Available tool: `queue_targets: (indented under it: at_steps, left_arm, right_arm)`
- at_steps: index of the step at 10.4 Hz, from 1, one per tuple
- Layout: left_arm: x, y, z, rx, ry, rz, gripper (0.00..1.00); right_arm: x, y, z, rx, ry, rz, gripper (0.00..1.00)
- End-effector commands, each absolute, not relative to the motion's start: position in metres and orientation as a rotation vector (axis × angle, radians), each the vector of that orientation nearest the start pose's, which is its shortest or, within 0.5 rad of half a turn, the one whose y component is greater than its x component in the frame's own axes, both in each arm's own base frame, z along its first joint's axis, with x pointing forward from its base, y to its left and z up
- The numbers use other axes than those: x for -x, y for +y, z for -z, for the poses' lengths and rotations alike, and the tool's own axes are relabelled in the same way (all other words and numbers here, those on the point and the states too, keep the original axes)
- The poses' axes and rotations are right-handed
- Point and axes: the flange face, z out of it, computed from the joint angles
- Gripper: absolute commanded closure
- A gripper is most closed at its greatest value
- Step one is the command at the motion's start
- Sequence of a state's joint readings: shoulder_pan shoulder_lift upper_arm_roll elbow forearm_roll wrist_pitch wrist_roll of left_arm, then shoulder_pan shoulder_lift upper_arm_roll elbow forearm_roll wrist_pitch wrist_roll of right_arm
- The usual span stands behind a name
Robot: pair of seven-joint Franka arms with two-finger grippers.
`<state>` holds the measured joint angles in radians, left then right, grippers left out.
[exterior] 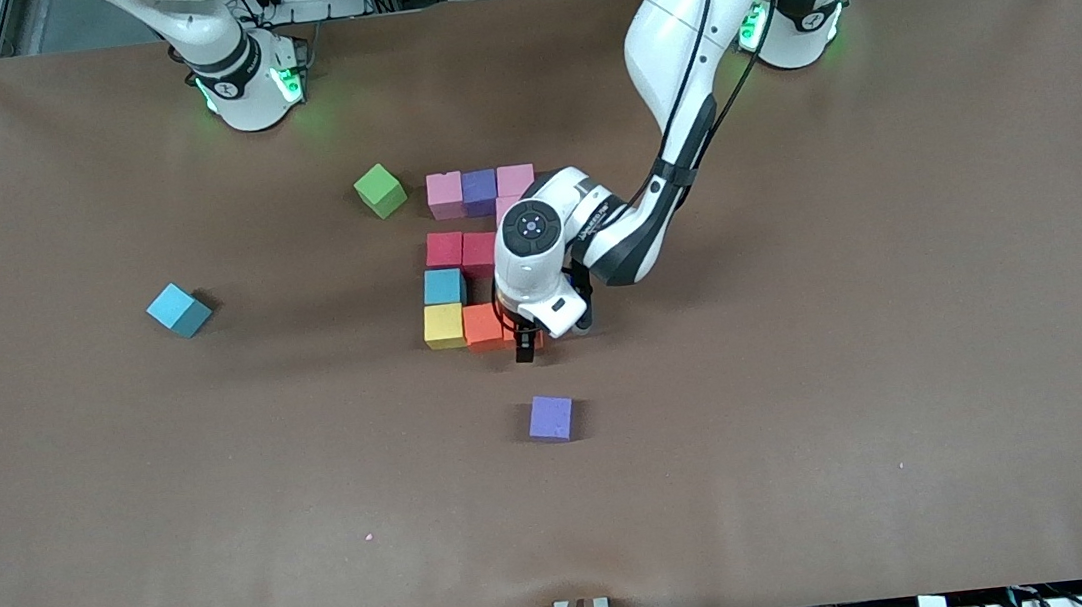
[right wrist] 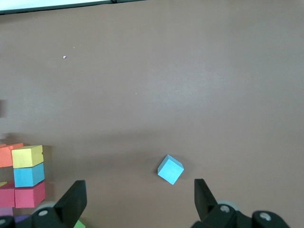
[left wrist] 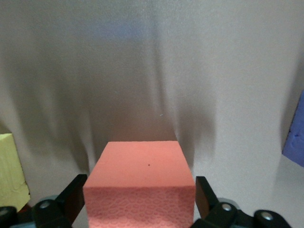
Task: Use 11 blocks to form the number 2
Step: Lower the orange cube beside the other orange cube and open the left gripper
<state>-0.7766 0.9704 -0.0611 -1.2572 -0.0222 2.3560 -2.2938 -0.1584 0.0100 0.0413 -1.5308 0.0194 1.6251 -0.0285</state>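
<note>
the number 2 (exterior: 478, 250) sits mid-bench as a block of touching foam cubes. counted in the front view:

- **row farthest from the camera:** three cubes, a pink cube (exterior: 444, 195), a purple cube (exterior: 480, 191) and a second pink cube (exterior: 515, 180).
- **next row:** a third pink cube (exterior: 506, 209), half hidden by the left arm.
- **third row:** two red cubes (exterior: 444, 249), side by side.
- **fourth row:** one light blue cube (exterior: 444, 286).
- **nearest row:** one yellow cube (exterior: 444, 325) and an orange cube (exterior: 482, 326), with a second orange cube (left wrist: 142, 185) at the row's end toward the left arm's side, mostly covered in the front view.

the left wrist view also catches a yellow cube edge (left wrist: 9, 171). whether it is the same yellow one cannot be told.

the left gripper (exterior: 527, 343) is down at that last orange cube. its jaws are spread, one finger (left wrist: 76, 194) standing just beside each flank, and the cube rests on the bench (exterior: 809, 366).

three loose cubes lie apart from the figure:

- a green cube (exterior: 380, 191), near the farthest row toward the right arm's end
- a blue cube (exterior: 179, 310), well off toward the right arm's end
- a purple one (exterior: 551, 418), nearer the front camera than the orange row

the right gripper (right wrist: 137, 199) waits in the air over the bench above the loose blue cube, jaws spread and holding nothing.
</note>
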Motion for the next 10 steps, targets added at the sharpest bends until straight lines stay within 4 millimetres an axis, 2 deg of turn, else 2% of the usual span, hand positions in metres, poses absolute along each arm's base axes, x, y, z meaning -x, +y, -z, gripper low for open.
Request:
queue_targets:
  at_steps: [1,2,5,7,9,10]
  left_arm:
    - [-0.522,-0.565,-0.201,2.404,-2.255,-0.071,0.00]
    - [-0.522,-0.567,-0.216,2.417,-2.262,-0.075,0.00]
    - [-0.521,-0.565,-0.239,2.398,-2.237,-0.068,0.00]
    - [-0.533,-0.548,-0.268,2.362,-2.230,-0.046,0.00]
    - [-0.567,-0.502,-0.305,2.329,-2.217,0.023,0.00]
    - [-0.584,-0.474,-0.332,2.358,-2.168,0.032,0.00]
  right_arm:
    - [-0.559,-0.068,-0.647,3.117,0.136,0.132,0.00]
    - [-0.560,-0.068,-0.648,3.118,0.134,0.137,0.00]
    - [-0.559,-0.068,-0.648,3.117,0.136,0.134,0.00]
    - [-0.559,-0.068,-0.648,3.117,0.136,0.134,0.00]
    - [-0.559,-0.068,-0.648,3.117,0.139,0.134,0.00]
    - [-0.559,-0.068,-0.648,3.118,0.134,0.135,0.00]
